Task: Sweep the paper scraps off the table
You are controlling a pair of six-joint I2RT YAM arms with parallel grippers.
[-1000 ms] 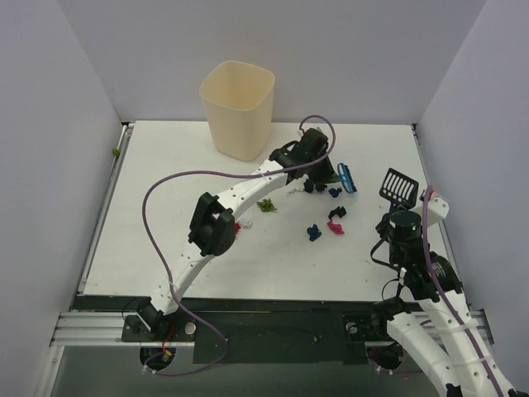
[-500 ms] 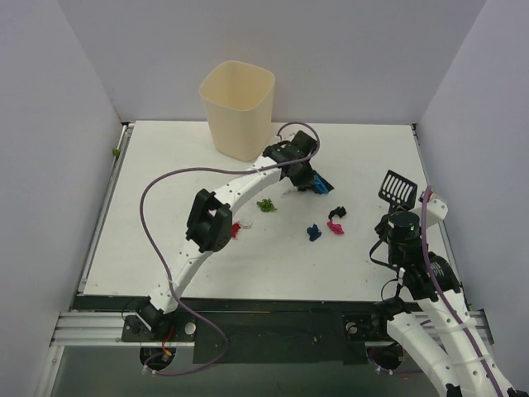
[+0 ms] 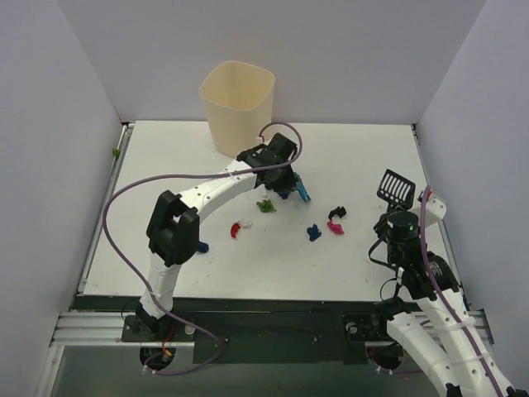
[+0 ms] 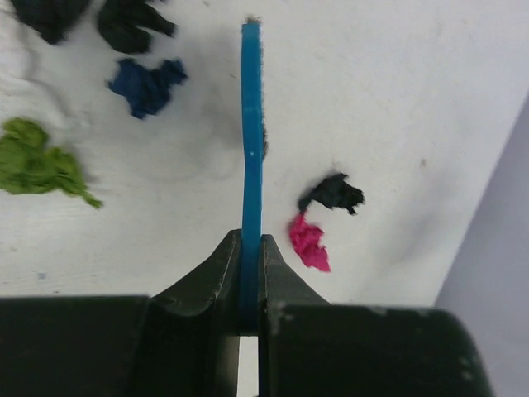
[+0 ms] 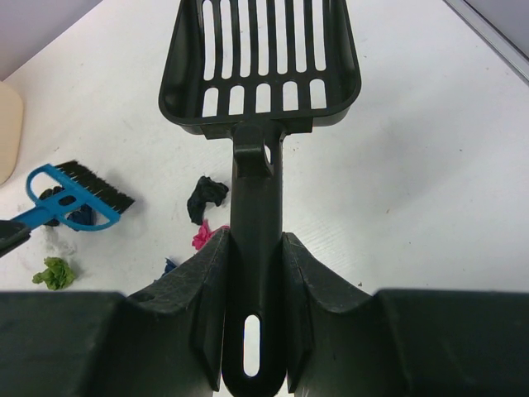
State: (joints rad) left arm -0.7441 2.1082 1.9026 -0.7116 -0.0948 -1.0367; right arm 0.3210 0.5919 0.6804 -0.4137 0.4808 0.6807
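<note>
My left gripper [image 3: 287,180] is shut on the small blue brush [image 3: 302,193], seen edge-on in the left wrist view [image 4: 251,124], bristles down on the table [image 3: 165,165]. Paper scraps lie around it: green [image 3: 266,205], blue [image 3: 314,232], magenta [image 3: 335,226], black [image 3: 337,212], red [image 3: 240,226]. The left wrist view shows green [image 4: 37,165], blue [image 4: 149,85] and black [image 4: 132,21] scraps left of the brush, black [image 4: 335,192] and magenta [image 4: 308,242] right. My right gripper [image 3: 400,212] is shut on the black slotted scoop [image 5: 260,58] at the right, apart from the scraps.
The cream plastic bin [image 3: 238,107] stands at the back, just behind the left gripper. Another blue scrap [image 3: 202,246] lies by the left arm's elbow. Pale wall panels close the table's left, back and right sides.
My left gripper has swept the brush leftward across the table's middle, carrying a blue and a dark scrap with it. The left elbow swung left. The right arm and scoop stayed put.
</note>
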